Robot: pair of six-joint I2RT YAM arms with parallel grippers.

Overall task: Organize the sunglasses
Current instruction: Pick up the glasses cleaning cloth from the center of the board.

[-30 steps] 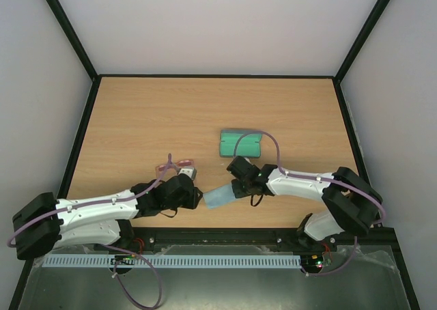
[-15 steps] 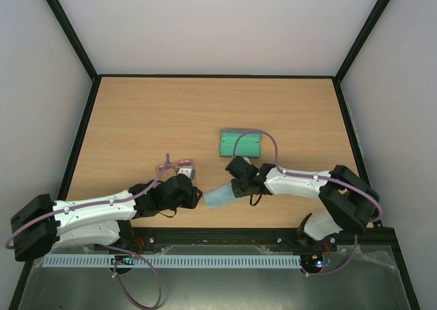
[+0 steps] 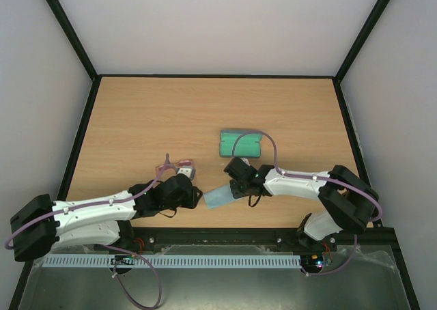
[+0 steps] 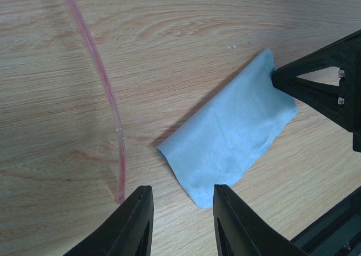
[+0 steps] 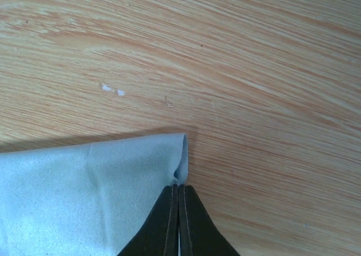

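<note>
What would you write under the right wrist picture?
Right end effector shut, pinching one corner of the light blue cloth on the wooden table.
</note>
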